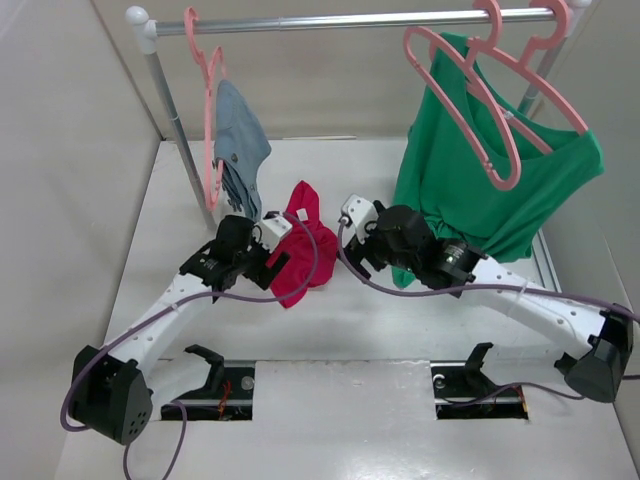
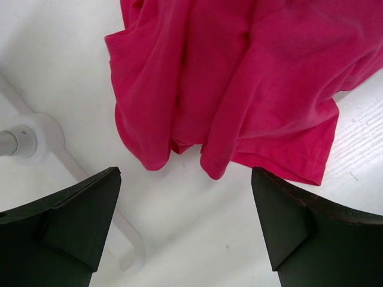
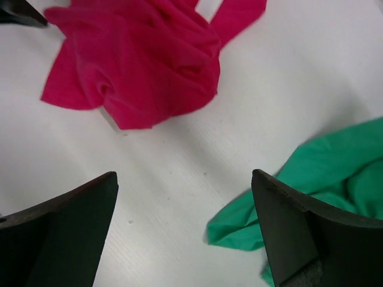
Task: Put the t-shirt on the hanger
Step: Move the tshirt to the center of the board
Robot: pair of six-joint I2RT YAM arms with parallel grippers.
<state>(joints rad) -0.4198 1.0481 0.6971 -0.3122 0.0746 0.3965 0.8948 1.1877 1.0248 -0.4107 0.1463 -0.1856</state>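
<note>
Left claw (image 2: 185,173) gapes wide, empty, just left of the crumpled t-shirt (image 2: 239,78) on the white bench (image 1: 400,330), mid-frame; right claw (image 3: 184,173) equally wide, empty. Upper right, the hanger (image 1: 508,181) hangs from the rail (image 1: 350,20).

Both arms share one build: the left arm (image 1: 165,305) and the right arm (image 1: 545,305) have smooth white link shells between matte black joint housings, and each ends in a blocky black base (image 1: 110,390). Small dark screw heads dot the white shells. A thin grey-purple cable (image 1: 300,285) loops loosely along each arm. The left gripper (image 2: 185,179) and the right gripper (image 3: 185,179) carry broad, wedge-shaped matte black fingers (image 2: 78,215).
</note>
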